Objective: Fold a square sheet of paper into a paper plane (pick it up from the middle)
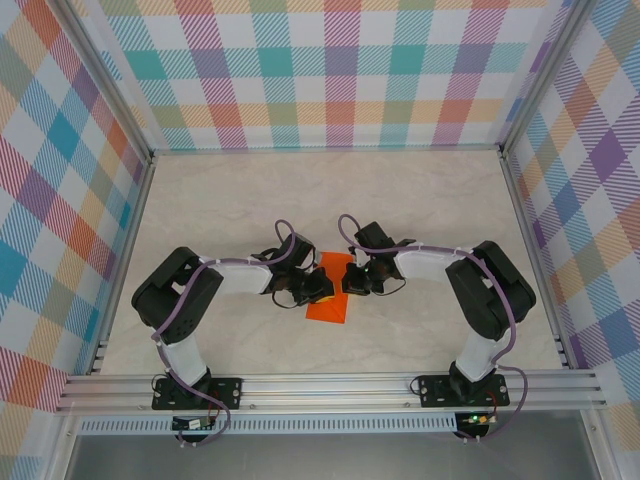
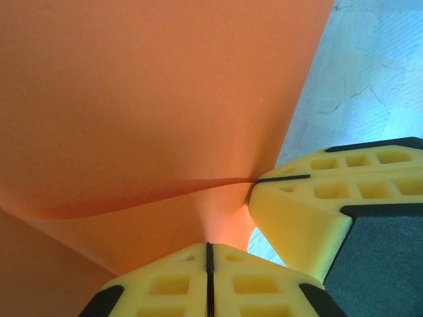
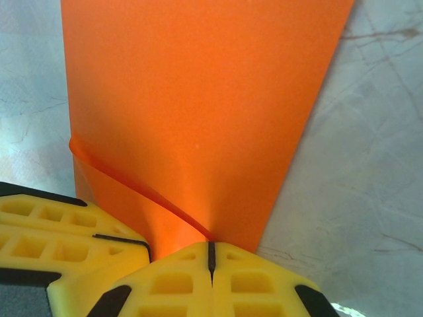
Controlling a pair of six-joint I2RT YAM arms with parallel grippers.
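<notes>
The orange sheet of paper [image 1: 330, 300] lies at the middle of the table between the two arms, looking narrower than square from above. My left gripper [image 1: 320, 286] and my right gripper [image 1: 350, 280] pinch it near its middle, tips nearly touching. In the left wrist view the paper [image 2: 145, 99] bends up in a curved fold, and my left gripper [image 2: 210, 246] is shut on its edge, with the right gripper's yellow fingers [image 2: 304, 205] close by. In the right wrist view the paper [image 3: 198, 99] runs away flat, one layer curling up, and my right gripper [image 3: 211, 244] is shut on it.
The marbled tabletop [image 1: 300, 190] is boxed in by plaid walls [image 1: 320, 70] at the back and both sides. An aluminium rail [image 1: 330, 385] runs along the near edge with both arm bases on it. Bare table shows beside the paper [image 3: 370, 165].
</notes>
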